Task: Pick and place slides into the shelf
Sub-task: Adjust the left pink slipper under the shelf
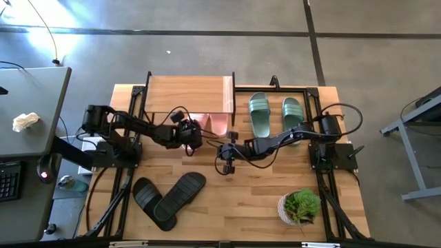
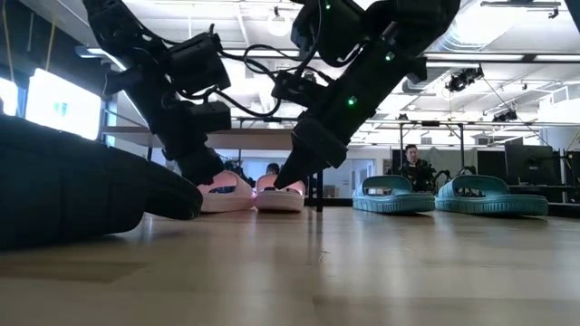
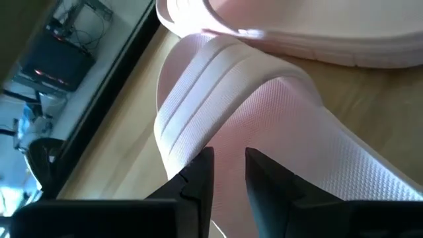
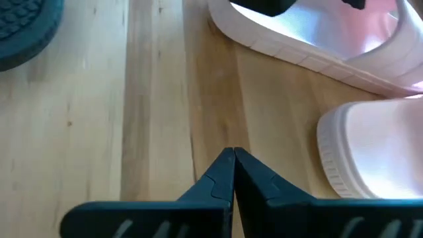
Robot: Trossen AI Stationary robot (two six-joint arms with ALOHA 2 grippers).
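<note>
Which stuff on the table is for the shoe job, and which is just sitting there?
For the job:
- pink slides
- green slides
- black slides
- shelf
- left gripper, part open over a pink slide
- right gripper, shut, empty

Just sitting there:
- potted plant

Daylight falls evenly on the wooden table (image 1: 227, 207) from above, with soft short shadows under both arms. In the low view, ceiling lamps and a bright window (image 2: 63, 104) glare behind dark, silhouetted arms, and the near black sandal (image 2: 72, 186) is blurred. The pink sandal (image 3: 264, 112) looks slightly soft, perhaps from closeness.
</note>
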